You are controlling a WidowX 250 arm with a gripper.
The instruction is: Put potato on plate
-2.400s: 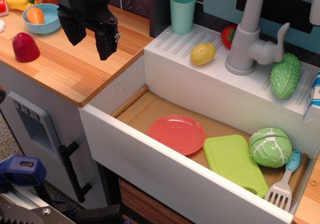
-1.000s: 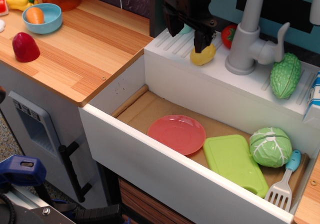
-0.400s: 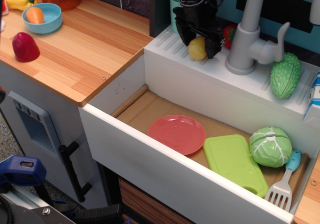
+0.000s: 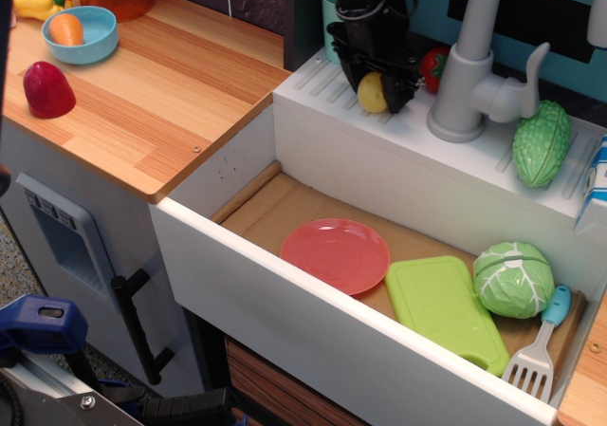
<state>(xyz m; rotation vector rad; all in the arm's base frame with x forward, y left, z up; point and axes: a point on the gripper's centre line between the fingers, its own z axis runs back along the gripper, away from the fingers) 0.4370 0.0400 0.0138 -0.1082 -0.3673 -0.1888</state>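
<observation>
the potato [image 4: 372, 92] sits on the ledge at upper centre, between the gripper [image 4: 377, 86] fingers, left of the faucet [image 4: 471, 65]. the plate [image 4: 335, 254] lies in the sink below, left of the cutting board [image 4: 446, 310] and cabbage [image 4: 513, 278].

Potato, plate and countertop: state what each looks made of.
Potato, between the hand's fingers: probably smooth moulded plastic, uniform pale yellow.
Plate: likely plastic, even salmon-pink with a soft sheen.
Countertop: wood or wood-look laminate, striped grain.

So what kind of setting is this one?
Most likely a toy play kitchen: a white sink basin with a grey faucet, wooden countertop, and plastic food like the cabbage.
</observation>
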